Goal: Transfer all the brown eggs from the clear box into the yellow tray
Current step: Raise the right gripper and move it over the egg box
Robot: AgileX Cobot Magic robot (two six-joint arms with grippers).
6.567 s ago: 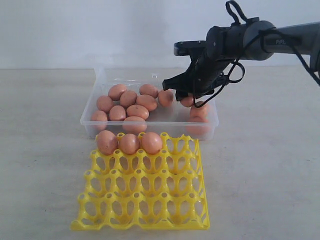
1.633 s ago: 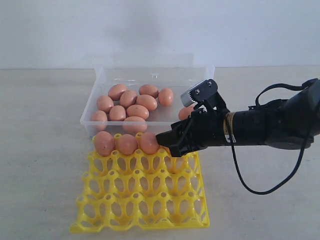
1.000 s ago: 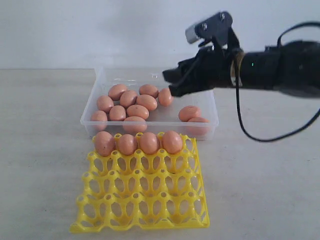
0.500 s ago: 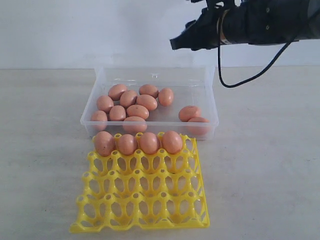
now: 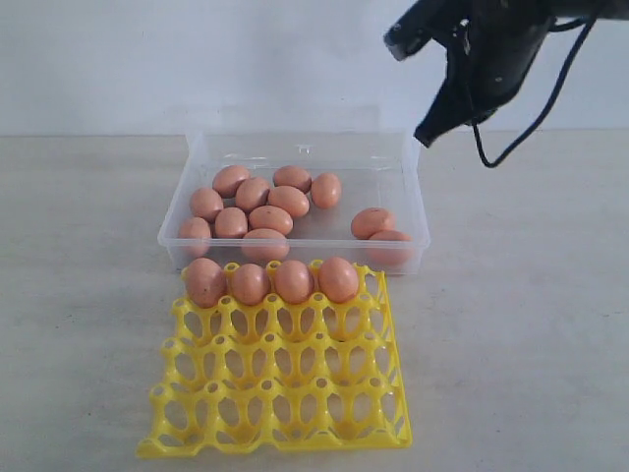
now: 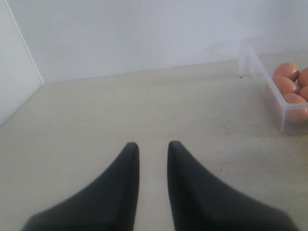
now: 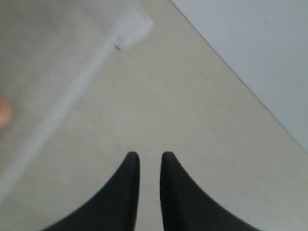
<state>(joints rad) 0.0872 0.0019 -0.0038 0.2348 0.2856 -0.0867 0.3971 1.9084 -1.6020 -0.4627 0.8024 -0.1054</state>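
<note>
**Four eggs seated, about a dozen to go**

Our right fingers (image 7: 126,187) stand a narrow slit apart with nothing between them. They hang high over the tabletop (image 5: 511,324), just past the far right corner of the clear box (image 5: 408,157), whose blurred rim crosses the right wrist view. In the exterior view the right arm (image 5: 491,49) is raised above and behind that corner, touching neither box nor tray.

Our left fingers (image 6: 122,183) are also slightly parted and empty. They sit high over bare tabletop, well apart from the box, and only one end wall of it shows in the left wrist view, with a few eggs behind it.

Done so far: four brown eggs (image 5: 294,280) sit side by side in the row of the yellow tray (image 5: 285,393) nearest the box, each upright in its own cup. Every other cup we can see is bare.

Left to do: we count twelve eggs in the box. Ten are bunched toward its left half (image 5: 270,218), and two lie apart near the front right corner (image 5: 372,222).

We judge the task roughly a quarter done. With the right fingers empty, the next step would be another pick from the box. The two loose eggs on the right look easiest, since nothing crowds them.
</note>
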